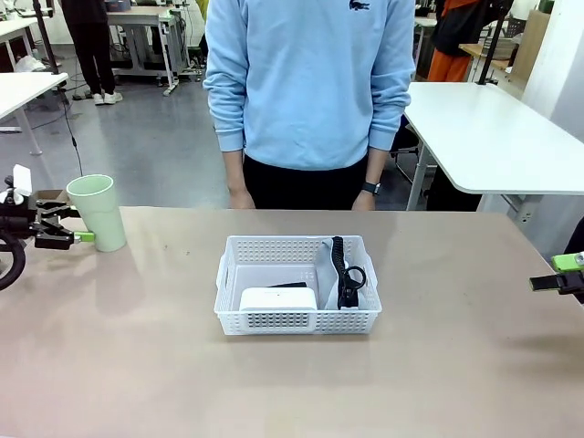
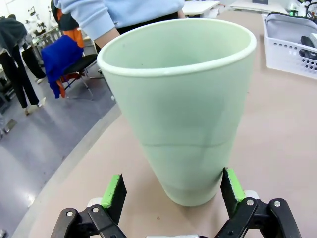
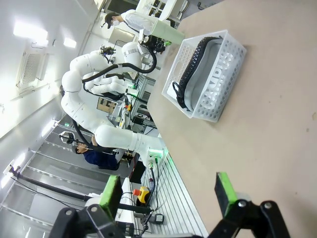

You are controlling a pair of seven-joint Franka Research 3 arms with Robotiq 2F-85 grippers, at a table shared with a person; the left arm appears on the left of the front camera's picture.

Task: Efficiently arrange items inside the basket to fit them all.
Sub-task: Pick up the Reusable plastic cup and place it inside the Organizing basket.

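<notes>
Cup [image 2: 181, 99], pale green, stands upright on the table [image 1: 182, 365] at about ten o'clock from the white basket [image 1: 297, 321], well apart from it. Left gripper [image 2: 173, 188] is spread wide, the cup's base between its pads [image 2: 113, 191] at twelve o'clock, long axis vertical, crosswise to the fingers; not yet squeezed, I judge. Right gripper [image 3: 168, 191], likewise spread and empty, waits far off at the basket's three o'clock
</notes>
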